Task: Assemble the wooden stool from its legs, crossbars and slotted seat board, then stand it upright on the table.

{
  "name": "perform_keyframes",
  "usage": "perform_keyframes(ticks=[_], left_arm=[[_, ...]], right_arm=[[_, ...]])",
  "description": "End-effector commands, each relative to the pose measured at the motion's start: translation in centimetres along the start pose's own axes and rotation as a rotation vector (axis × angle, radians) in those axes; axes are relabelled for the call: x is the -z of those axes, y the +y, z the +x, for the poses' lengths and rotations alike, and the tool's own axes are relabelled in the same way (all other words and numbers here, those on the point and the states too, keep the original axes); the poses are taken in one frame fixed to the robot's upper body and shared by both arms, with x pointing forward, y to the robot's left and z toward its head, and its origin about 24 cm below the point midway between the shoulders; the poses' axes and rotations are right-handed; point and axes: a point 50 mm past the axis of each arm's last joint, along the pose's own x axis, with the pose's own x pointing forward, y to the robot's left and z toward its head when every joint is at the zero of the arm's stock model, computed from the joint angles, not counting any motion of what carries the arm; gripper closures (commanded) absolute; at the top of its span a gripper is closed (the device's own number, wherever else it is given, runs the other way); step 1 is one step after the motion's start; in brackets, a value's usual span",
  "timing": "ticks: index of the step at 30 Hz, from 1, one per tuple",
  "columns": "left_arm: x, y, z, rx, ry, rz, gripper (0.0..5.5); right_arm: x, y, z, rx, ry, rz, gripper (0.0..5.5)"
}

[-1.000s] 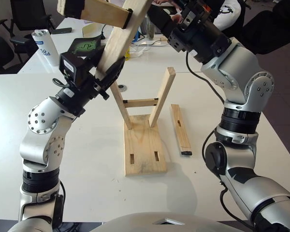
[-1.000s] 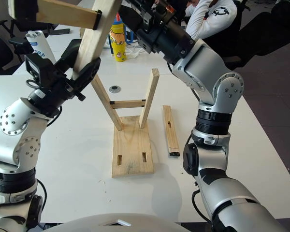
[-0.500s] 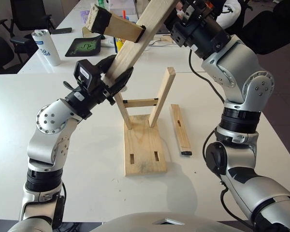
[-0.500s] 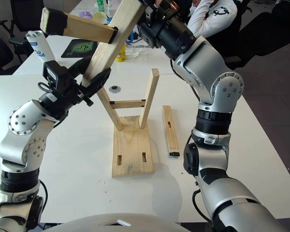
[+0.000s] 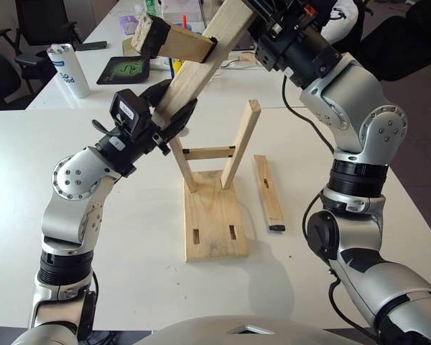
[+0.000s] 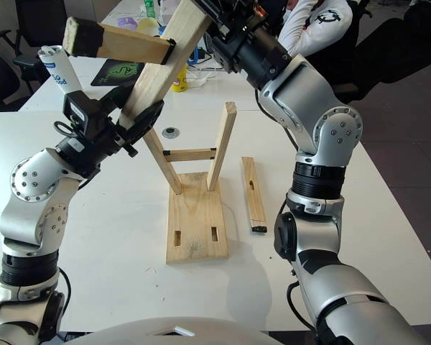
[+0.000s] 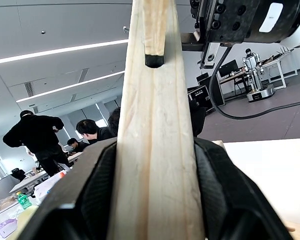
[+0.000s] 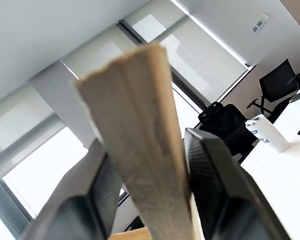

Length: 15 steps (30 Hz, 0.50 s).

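The slotted seat board (image 5: 214,215) lies flat on the white table. A leg pair (image 5: 241,142) joined by a crossbar (image 5: 208,152) stands in its far slots, leaning slightly. A loose wooden piece (image 5: 267,190) lies to the board's right. Above the board, a second leg (image 5: 201,65) with a crossbar (image 5: 176,42) jutting to the left is held tilted in the air. My left gripper (image 5: 174,109) is shut on its lower part and my right gripper (image 5: 262,25) is shut on its upper end. The left wrist view has the leg (image 7: 157,150) between dark fingers (image 7: 90,200). In the right wrist view the leg (image 8: 140,135) sits between the pads (image 8: 215,185).
A white cylinder (image 5: 63,70) and a green mat (image 5: 129,70) lie on the far table, with a yellow bottle (image 6: 177,75) beside them. A round grommet (image 6: 172,132) sits in the tabletop behind the board. Bare table spreads left and right of the board.
The held leg and crossbar swung to the right and lower, with my left arm following toward the board. In the last half second they have hardly moved.
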Motion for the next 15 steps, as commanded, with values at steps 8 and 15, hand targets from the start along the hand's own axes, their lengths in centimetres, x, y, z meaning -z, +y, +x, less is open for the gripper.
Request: perform_keyframes(ticks=[8, 15], left_arm=[[-0.05, 0.76, -0.23, -0.060, 0.013, 0.043, 3.45], [-0.16, 0.96, -0.31, -0.090, 0.017, 0.074, 3.45]], right_arm=[[-0.52, 0.58, 0.26, -0.015, -0.010, -0.049, 4.24], [-0.60, 0.39, 0.37, 0.000, -0.021, -0.051, 4.26]])
